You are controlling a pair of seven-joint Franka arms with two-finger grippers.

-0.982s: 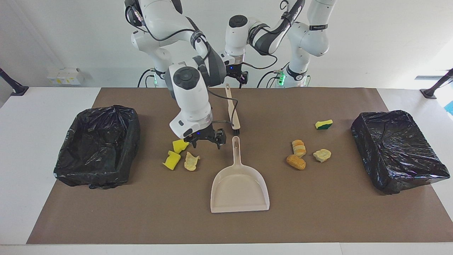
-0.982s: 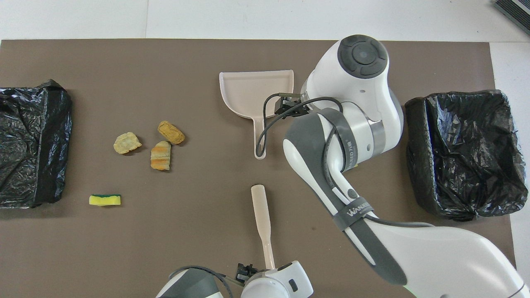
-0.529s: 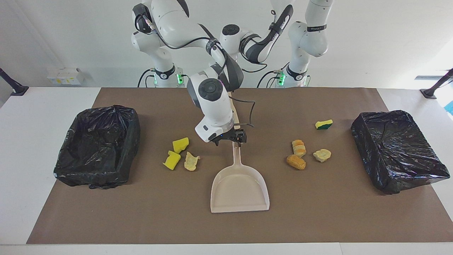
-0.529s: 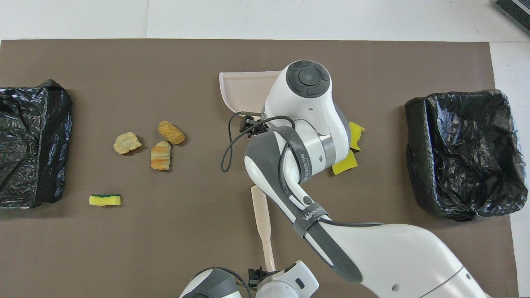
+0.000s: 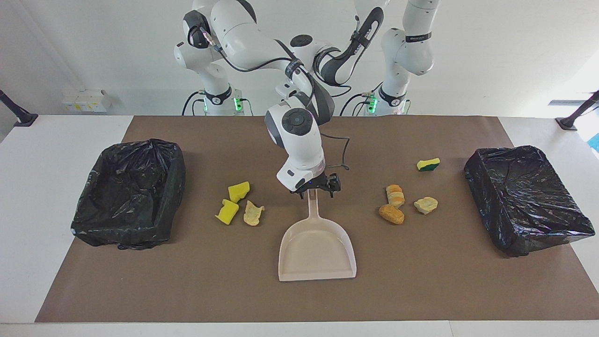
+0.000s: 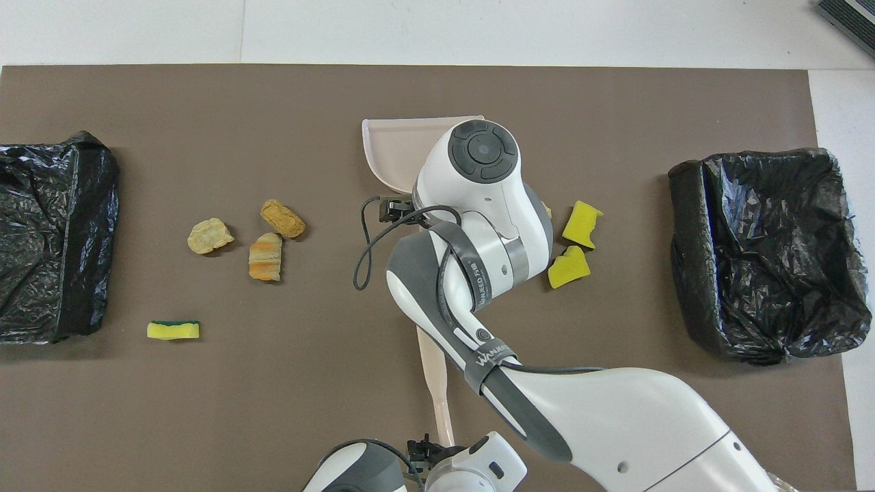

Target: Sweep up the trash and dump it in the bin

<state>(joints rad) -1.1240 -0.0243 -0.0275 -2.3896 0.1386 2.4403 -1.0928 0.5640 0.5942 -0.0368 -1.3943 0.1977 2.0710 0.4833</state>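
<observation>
The beige dustpan [image 5: 317, 245] lies at mid-table with its handle toward the robots; it also shows in the overhead view [image 6: 393, 147]. My right gripper [image 5: 316, 191] is open, its fingers above the handle's tip. Two yellow sponge chunks [image 5: 238, 191] [image 5: 227, 211] and a bread scrap [image 5: 253, 213] lie beside the handle toward the right arm's end. Three bread pieces [image 5: 395, 195] [image 5: 391, 214] [image 5: 426, 205] and a green-faced sponge [image 5: 428, 164] lie toward the left arm's end. My left gripper [image 6: 425, 454] is by the end of the brush handle [image 6: 434, 383].
A black-bag-lined bin [image 5: 128, 192] stands at the right arm's end of the table and another [image 5: 524, 196] at the left arm's end. The brown mat [image 5: 187, 281] covers the table. The brush's bristles are hidden by my right arm.
My right gripper has moved from over the yellow sponge chunks to the tip of the dustpan handle. The trash, dustpan and brush have not moved.
</observation>
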